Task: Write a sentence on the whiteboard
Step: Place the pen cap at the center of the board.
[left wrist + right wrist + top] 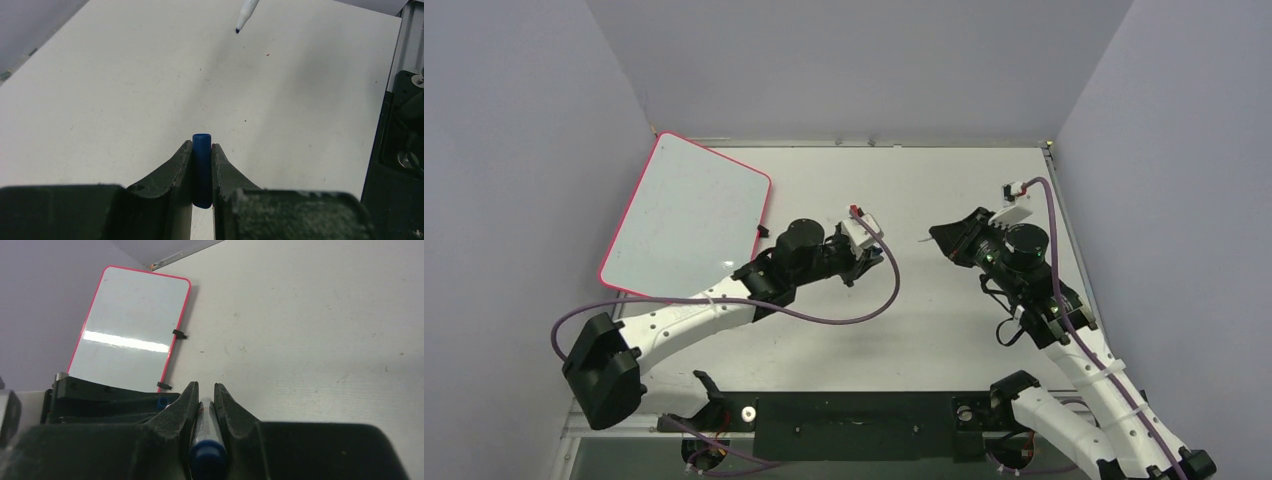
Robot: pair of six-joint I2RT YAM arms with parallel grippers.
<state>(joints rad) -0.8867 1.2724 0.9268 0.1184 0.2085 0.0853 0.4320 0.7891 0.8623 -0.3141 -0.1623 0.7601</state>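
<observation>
The left pincer [202,150] was nearly closed, its two dark fingers [176,167] pressed on either side of a short blue cap [202,140]. The cap stood upright between them, and its rounded top poked just past the fingertips. Ahead of this pincer and a little to its right, the dark tip of a marker [244,16] pointed back toward it over the pale table [115,100], well apart from the cap.

The right pincer [205,390] was just as narrow, gripping that marker [205,432] by its white barrel. The barrel lay along the slot between the fingers, with its blue rear end nearest the wrist camera. From above, the two pincers faced each other across a gap in the middle of the table, the left pincer [864,262] on one side and the right pincer [936,237] on the other.

The whiteboard [127,330] lay ahead of the right pincer and off to its left, beyond the left pincer's dark body. In the top view, the whiteboard [686,215] lay behind the left pincer on its outer side, with its long red-pink rim running along the foot of the left wall [524,180]. Neither pincer touched it. Its white face carried a bright streak of glare. Two small black clips [179,333] sat on the edge turned toward the pincers. Whether the board lay quite flat or leaned a little on the wall could not be told.
</observation>
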